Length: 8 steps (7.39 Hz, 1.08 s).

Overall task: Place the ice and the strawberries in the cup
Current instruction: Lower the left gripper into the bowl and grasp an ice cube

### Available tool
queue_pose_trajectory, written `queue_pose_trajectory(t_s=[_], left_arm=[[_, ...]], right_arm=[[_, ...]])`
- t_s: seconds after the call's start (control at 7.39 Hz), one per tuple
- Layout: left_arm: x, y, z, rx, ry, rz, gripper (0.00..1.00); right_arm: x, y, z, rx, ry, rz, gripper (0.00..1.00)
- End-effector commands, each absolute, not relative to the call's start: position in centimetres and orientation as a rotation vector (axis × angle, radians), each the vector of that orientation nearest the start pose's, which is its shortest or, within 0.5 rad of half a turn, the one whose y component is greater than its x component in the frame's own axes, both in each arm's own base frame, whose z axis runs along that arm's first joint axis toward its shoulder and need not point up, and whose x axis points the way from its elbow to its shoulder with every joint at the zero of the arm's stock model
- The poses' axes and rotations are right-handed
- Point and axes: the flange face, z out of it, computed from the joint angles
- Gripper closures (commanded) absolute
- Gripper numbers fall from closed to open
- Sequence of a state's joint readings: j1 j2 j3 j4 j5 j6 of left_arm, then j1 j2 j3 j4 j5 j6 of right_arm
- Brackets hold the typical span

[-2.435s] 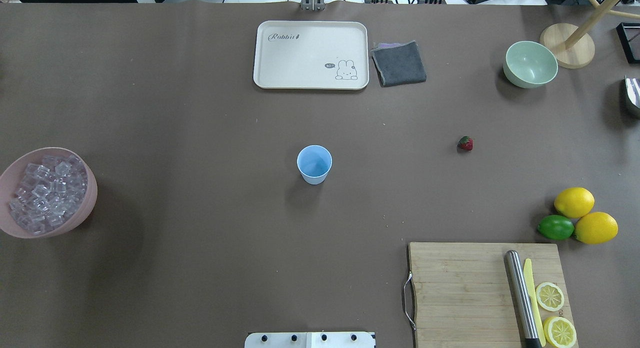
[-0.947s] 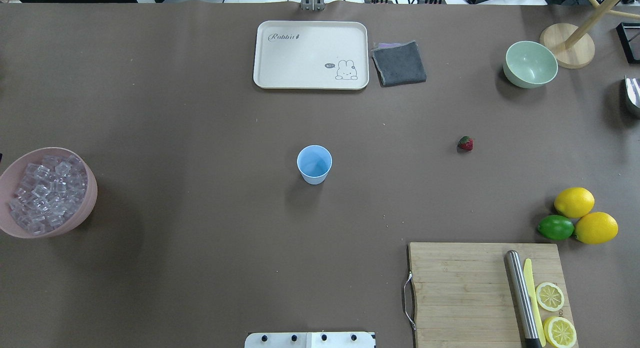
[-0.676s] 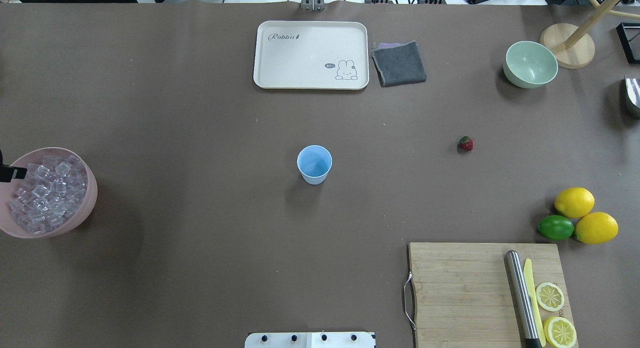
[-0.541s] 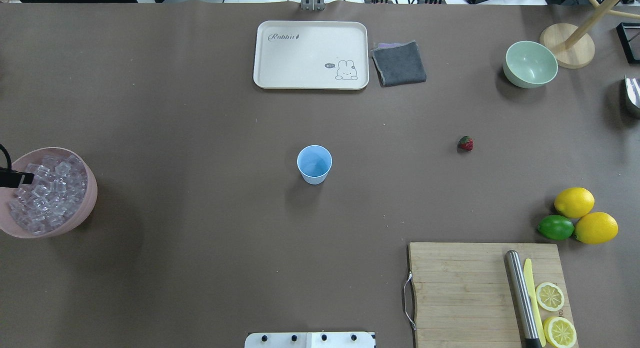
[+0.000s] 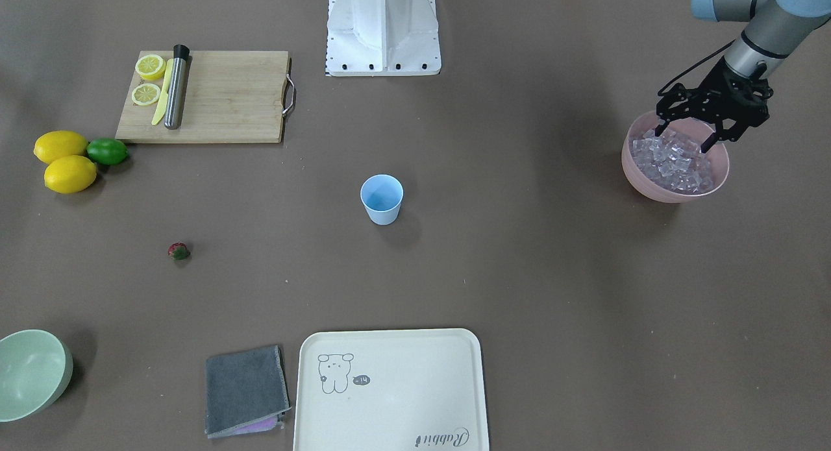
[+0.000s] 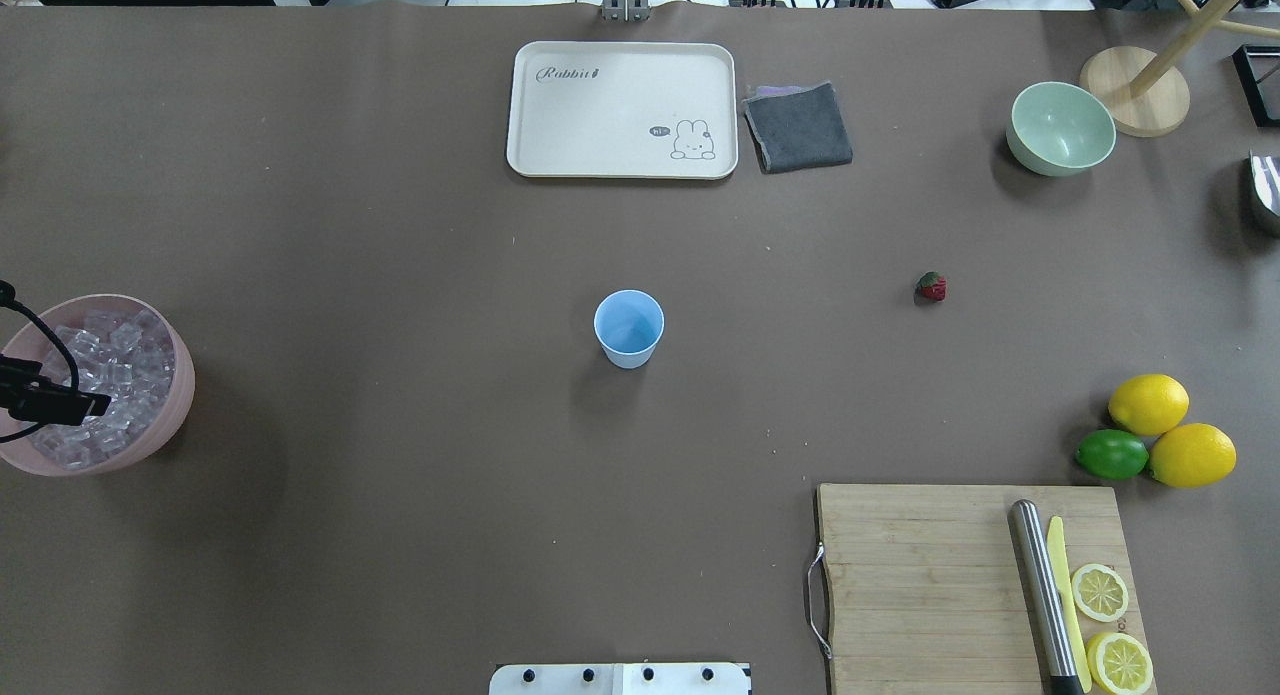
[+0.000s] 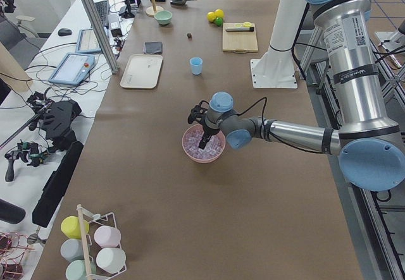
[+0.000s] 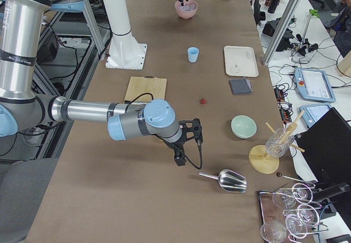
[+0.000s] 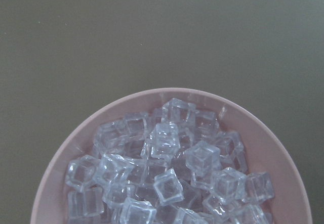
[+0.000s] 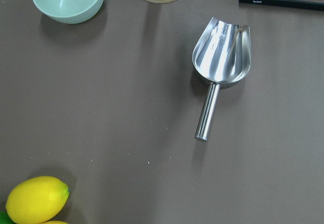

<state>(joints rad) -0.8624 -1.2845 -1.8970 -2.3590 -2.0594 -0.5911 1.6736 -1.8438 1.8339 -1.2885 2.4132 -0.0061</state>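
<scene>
in the front-facing view the left gripper [image 5: 685, 138] was held spread wide just above the ice [image 5: 675, 167] in the pink bowl [image 5: 649, 182]; the cup [image 5: 382, 200], apparently empty, was seen well apart at mid-table, the strawberry [image 5: 178, 250] farther off. in the left wrist view 1 raised cube [image 9: 165, 139] was best centred in the grip before closing. in the right-side view the right gripper [image 8: 185, 144] was seen, but its opening could not be told.

My left arm [image 7: 353, 65] is a silver tube with round light blue caps [image 7: 373, 165] at the joints, and black lettering [image 7: 359, 78] runs along it at the right of the left side view. My left gripper [image 5: 683, 138] is black, with a thin black cable [image 5: 693, 62] behind it. My base [image 5: 383, 23] is white, with four black screws [image 5: 371, 67] along its edge.
</scene>
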Motion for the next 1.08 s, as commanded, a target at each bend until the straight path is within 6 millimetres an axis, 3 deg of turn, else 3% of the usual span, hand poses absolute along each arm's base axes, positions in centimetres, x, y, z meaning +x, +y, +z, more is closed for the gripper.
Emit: queue_pose_trajectory(t_s=[0.0,0.68,0.95], left_arm=[[20.6,-35.9,54.4,0.357,0.857,0.332,0.03],[21.1,-36.2,56.8,0.361,0.841,0.336,0.03],[21.4,-36.0,56.9,0.355,0.841,0.343,0.14]], right_arm=[[9.9,-38.3,61.2,0.302,-0.821,-0.025,0.0],[9.9,-38.4,61.3,0.302,-0.82,-0.024,0.0],[9.9,-38.4,61.3,0.302,-0.818,-0.024,0.0]])
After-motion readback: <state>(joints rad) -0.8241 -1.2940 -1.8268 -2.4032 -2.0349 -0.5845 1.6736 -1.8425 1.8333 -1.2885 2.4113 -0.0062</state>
